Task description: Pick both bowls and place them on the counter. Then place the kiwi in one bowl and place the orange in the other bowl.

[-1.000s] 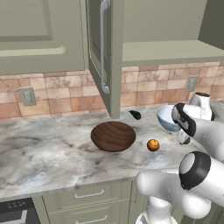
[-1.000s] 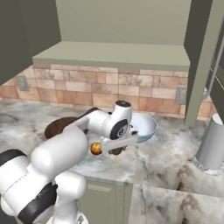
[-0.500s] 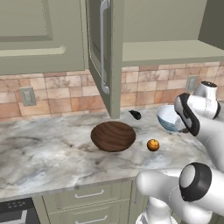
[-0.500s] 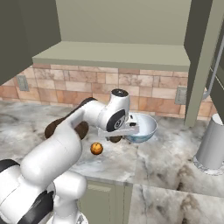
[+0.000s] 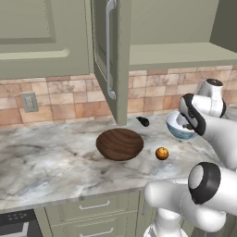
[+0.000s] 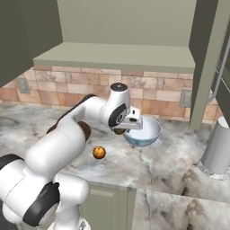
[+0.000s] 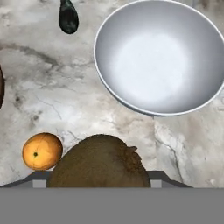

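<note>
1. While the kiwi sits clamped between the jaws of the gripper, the arm has lifted and swung toward the white bowl with blue pattern; a second ago the hand was lower, beside the orange.
2. From the hand view, the kiwi hangs short of the rim, with the bowl's empty hollow ahead, so I judge the drop needs a little more reach.
3. Both bowls stand on the marble counter; the dark wooden bowl is empty, and the orange lies just beside it, untouched.
4. A small black pointed thing lies near the backsplash.
5. No brand, label or writing can be read.
</note>
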You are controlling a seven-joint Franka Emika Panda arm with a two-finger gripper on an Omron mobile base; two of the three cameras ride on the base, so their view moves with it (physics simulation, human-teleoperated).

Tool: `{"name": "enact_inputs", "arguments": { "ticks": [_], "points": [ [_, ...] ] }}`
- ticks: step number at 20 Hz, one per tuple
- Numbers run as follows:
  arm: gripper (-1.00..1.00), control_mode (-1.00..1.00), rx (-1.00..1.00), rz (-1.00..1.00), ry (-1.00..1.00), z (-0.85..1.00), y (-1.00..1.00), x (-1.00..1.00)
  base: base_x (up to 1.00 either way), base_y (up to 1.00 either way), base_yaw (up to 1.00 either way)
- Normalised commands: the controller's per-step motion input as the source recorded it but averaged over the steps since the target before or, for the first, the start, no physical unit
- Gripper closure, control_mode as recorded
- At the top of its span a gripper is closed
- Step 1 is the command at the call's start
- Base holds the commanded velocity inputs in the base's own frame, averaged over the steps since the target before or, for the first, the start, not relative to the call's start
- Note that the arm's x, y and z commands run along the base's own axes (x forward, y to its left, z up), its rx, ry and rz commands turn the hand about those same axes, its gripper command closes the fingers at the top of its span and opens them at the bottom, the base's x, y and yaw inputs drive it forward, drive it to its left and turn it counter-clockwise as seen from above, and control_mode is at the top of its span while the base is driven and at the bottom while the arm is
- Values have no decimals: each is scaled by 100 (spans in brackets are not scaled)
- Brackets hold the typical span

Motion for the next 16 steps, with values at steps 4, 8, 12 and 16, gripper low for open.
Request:
{"name": "enact_inputs", "arguments": {
  "ticks": [4,8,12,16],
  "points": [
    [100,-100,2,-20,5,1,-8,60,0,0,0],
    [100,-100,0,-19,1,-6,-24,53,0,0,0],
    [100,-100,1,-15,0,-13,-34,45,0,0,0],
    [100,-100,9,-11,0,-24,-42,41,0,0,0]
  ]
}}
